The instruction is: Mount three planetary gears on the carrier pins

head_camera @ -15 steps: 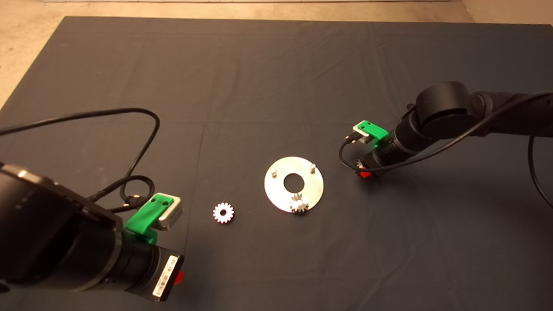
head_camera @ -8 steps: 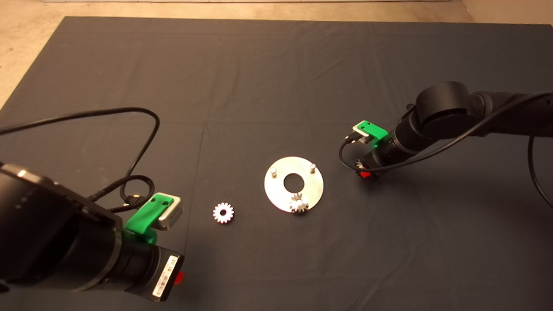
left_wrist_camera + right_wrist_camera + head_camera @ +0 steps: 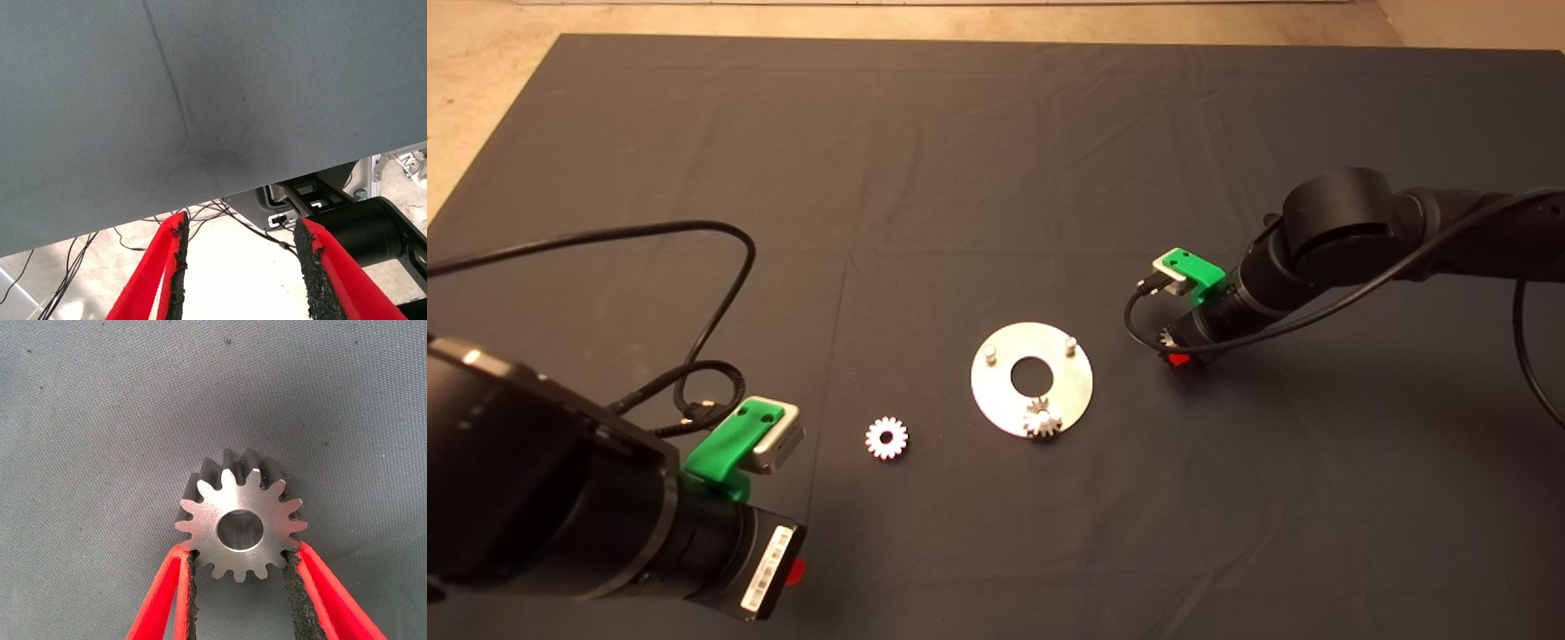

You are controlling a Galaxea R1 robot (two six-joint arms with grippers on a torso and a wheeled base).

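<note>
While head view shows part of it, right gripper [image 3: 240, 587] fingers [image 3: 297, 593] pinch gear [image 3: 240, 523]

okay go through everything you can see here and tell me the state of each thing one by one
right gripper: shut on a gear, right of the disc.
left gripper: open, empty, parked lower left.
disc: flat on the mat.
seated gear: on the near pin.
loose gear: flat on the mat.
far pins: bare.

Dark mat [image 3: 960, 178], disc [image 3: 996, 396], loose gear [image 3: 887, 437]

Right gripper [image 3: 240, 577] reached low over the mat, fingers clamped (something pinched between pads). Left gripper [image 3: 240, 267] sat parked lower left, fingers spread.
</note>
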